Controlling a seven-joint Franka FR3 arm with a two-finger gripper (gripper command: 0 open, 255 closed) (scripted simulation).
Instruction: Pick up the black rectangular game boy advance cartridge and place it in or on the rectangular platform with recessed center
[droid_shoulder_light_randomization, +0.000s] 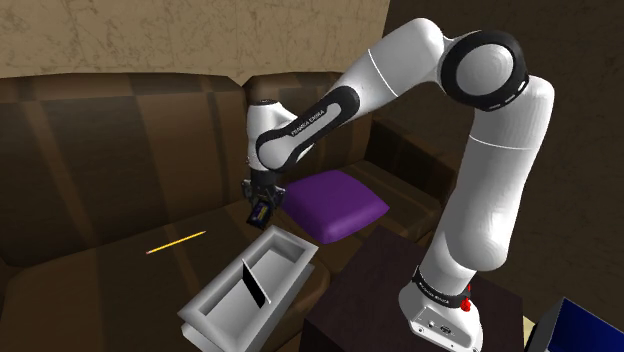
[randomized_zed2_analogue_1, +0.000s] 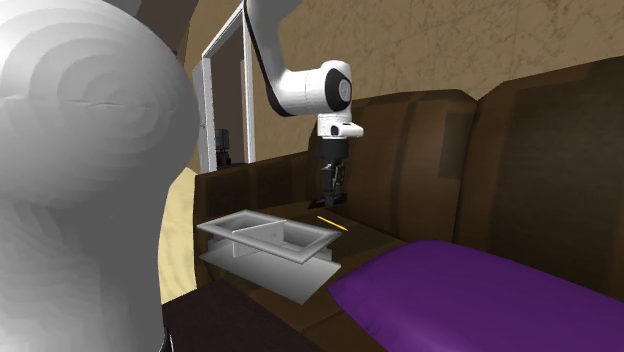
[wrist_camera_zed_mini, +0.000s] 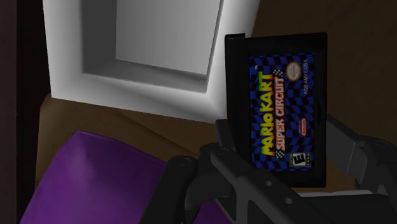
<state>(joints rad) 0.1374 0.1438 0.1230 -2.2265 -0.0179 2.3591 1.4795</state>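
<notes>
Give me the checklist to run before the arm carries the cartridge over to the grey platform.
1. Grasp: ok. The tool is shut on the cartridge, with a finger on each side in the wrist view.
2. Lift: ok. The cartridge hangs above the couch seat, not touching it.
3. Tool over the recess: not ok. It hovers off one end of the platform.
4. Recess free: cannot tell. A thin panel stands across it.
5. Way across: ok, it seems. The purple cushion lies beside the platform, not between it and the tool.
</notes>
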